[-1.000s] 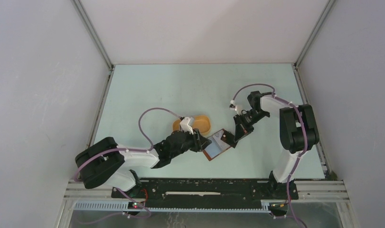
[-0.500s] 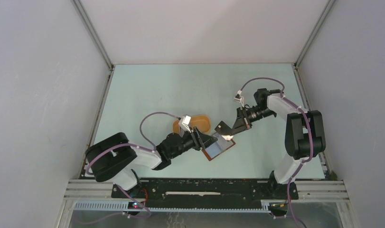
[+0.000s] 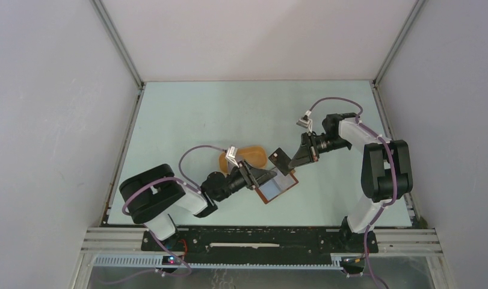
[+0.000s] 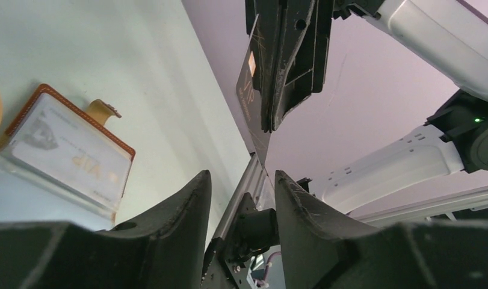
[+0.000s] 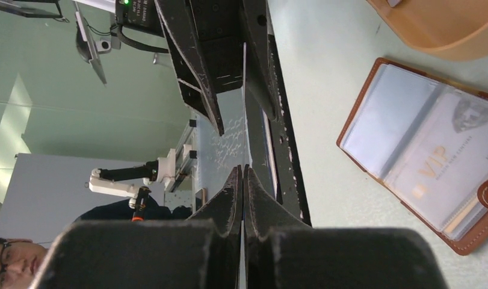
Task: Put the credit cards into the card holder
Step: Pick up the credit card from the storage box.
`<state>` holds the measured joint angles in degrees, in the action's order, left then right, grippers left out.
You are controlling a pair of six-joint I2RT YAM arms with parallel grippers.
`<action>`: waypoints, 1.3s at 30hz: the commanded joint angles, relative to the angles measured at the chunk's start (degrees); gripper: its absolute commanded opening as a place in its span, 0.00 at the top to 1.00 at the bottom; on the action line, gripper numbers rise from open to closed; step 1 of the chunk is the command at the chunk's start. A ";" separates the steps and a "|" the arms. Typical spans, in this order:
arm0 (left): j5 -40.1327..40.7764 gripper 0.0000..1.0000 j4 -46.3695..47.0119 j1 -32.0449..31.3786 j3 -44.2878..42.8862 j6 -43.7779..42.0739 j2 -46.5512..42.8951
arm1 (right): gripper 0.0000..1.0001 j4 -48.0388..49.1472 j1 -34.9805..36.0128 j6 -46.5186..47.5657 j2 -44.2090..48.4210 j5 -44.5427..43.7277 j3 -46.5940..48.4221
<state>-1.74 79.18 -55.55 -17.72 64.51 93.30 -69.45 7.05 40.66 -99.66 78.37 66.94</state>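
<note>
The card holder [image 3: 278, 188] lies open on the table, brown-edged, with a pale "VIP" card [image 5: 437, 165] in its clear pocket. My right gripper [image 3: 293, 161] hangs well above its far side, shut on a dark credit card [image 3: 280, 159] held on edge. That card [image 4: 252, 90] shows between the right gripper's fingers in the left wrist view. In the right wrist view it is a thin line at the right gripper [image 5: 242, 170]. My left gripper [image 3: 269, 175] is high above the holder's far-left edge. Nothing lies between the open fingers of the left gripper [image 4: 241, 176]; the holder [image 4: 67, 153] is to their left.
An orange-yellow oval tray [image 3: 253, 156] sits just behind the left gripper, close to the holder. The tray's rim [image 5: 434, 27] is at the top right of the right wrist view. Grey walls and metal rails border the pale green table.
The right gripper has swung up and back from the holder's right edge, lifting the dark card. The left gripper's jaws have widened and its arm has shifted slightly right.
</note>
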 commanded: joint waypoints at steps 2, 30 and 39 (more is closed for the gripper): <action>-0.66 0.55 6.18 -0.60 -3.78 2.15 2.13 | 1.00 -2.40 -0.45 2.89 2.17 4.69 1.80; -2.29 1.00 7.57 -0.94 -7.58 1.81 5.63 | 0.73 -6.31 -0.63 7.76 1.13 6.67 1.79; -5.36 1.00 7.52 -0.30 2.16 -1.13 0.54 | 0.59 -9.79 -3.70 12.91 3.12 2.92 3.73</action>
<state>-4.23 84.93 -56.18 -19.53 66.46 97.38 -76.97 5.17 49.65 -99.66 82.28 68.40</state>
